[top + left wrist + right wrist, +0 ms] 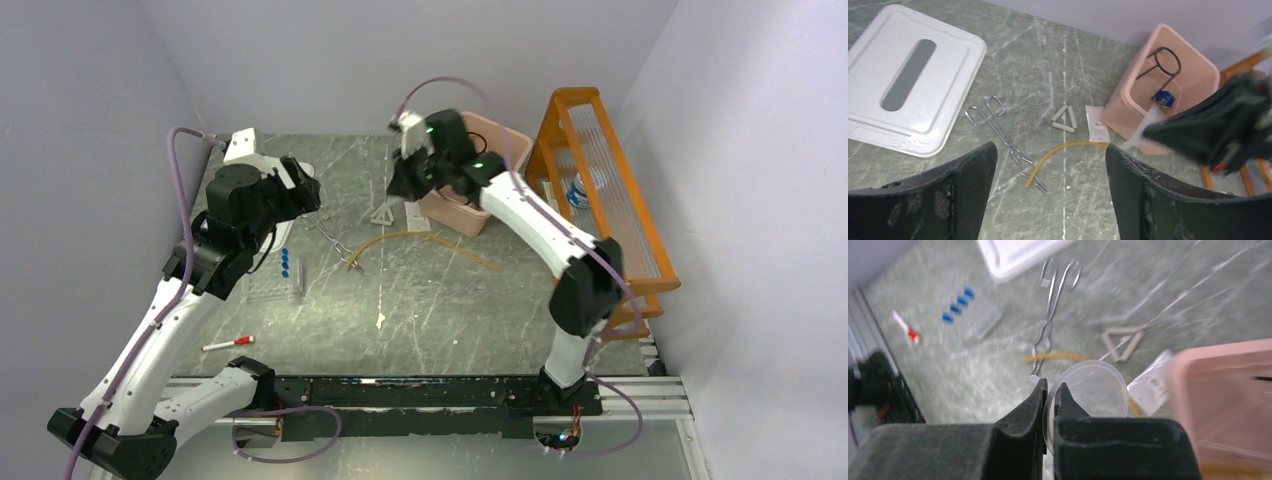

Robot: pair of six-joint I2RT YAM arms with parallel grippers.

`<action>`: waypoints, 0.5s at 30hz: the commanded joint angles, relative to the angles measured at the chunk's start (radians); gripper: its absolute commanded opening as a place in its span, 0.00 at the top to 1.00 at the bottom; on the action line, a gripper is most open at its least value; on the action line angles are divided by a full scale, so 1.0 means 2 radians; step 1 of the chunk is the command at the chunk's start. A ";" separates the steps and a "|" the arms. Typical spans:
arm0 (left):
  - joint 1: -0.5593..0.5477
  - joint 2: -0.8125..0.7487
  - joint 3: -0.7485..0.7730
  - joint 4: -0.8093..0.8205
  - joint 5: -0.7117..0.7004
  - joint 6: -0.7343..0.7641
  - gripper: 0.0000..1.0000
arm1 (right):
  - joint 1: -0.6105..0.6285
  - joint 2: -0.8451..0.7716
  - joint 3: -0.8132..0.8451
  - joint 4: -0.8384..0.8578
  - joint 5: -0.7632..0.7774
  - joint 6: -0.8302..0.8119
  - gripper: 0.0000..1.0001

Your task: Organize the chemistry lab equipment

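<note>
My right gripper [1050,388] is shut on the rim of a clear round dish [1095,390] and holds it just left of the pink bin [478,210]; from above the gripper [405,182] is at the bin's left side. A black wire ring [1165,61] and a blue-capped item [1163,97] lie in the bin [1193,75]. Metal tongs [1004,136], amber tubing [1060,151] and the white triangle [1064,120] lie on the table. Blue-capped tubes [284,264] sit in a clear rack. My left gripper [1050,167] is open and empty, high above the tongs and tubing.
A white lid [908,75] lies at the far left. A white packet [1096,125] lies beside the bin. A red-capped marker [228,343] lies near the front left. An orange wooden shelf [600,190] stands along the right wall.
</note>
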 commanded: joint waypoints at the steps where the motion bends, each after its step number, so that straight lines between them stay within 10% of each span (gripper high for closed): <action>1: 0.000 -0.003 -0.001 0.029 0.087 0.018 0.18 | -0.036 -0.064 -0.028 0.109 0.043 0.089 1.00; 7: 0.000 -0.004 -0.018 0.099 0.214 0.063 0.13 | -0.067 -0.093 -0.040 0.136 0.172 0.151 1.00; 15: -0.001 0.056 -0.040 0.161 0.209 0.073 0.12 | -0.096 -0.058 -0.047 0.088 0.276 0.186 1.00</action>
